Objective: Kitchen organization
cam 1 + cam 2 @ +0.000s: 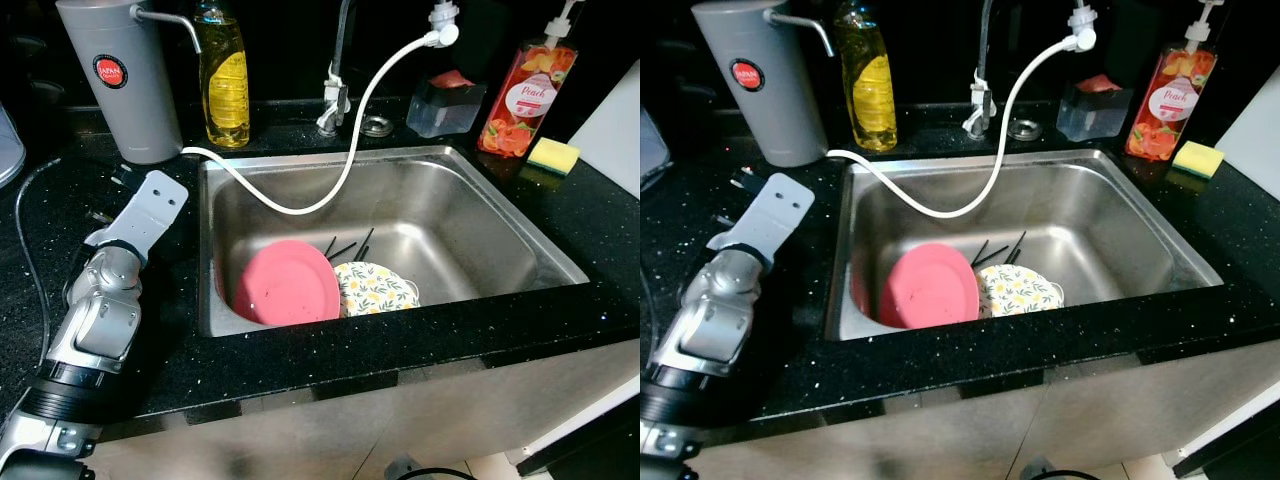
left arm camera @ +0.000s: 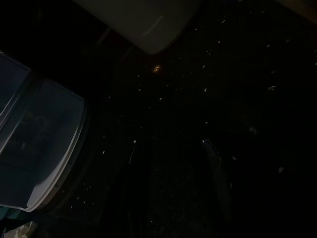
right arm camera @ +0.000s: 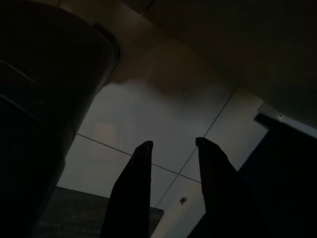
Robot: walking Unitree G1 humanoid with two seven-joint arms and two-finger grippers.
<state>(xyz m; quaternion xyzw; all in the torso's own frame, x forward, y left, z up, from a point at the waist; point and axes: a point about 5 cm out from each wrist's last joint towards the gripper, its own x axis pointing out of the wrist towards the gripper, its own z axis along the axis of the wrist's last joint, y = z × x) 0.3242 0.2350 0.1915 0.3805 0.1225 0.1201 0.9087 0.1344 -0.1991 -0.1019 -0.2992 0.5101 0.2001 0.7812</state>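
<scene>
Two dishes in sink point(image 1: 480, 215): pink plate point(image 1: 288, 283) leaning beside floral bowl point(image 1: 374, 288) | left pincer point(image 2: 173, 188) over black desk point(image 1: 250, 370), fingers too dark, cannot tell | right pincer point(image 3: 173, 148) spread, hanging floorward | I'd approach the plate's rim, avoiding white hose point(image 1: 330, 190).

The left wrist view is very dark: a black speckled worktop point(image 2: 208, 74) bears the rounded base of a grey canister point(image 2: 143, 22). Well apart from the canister stands a pale translucent container point(image 2: 34, 148), its edge curved.
</scene>
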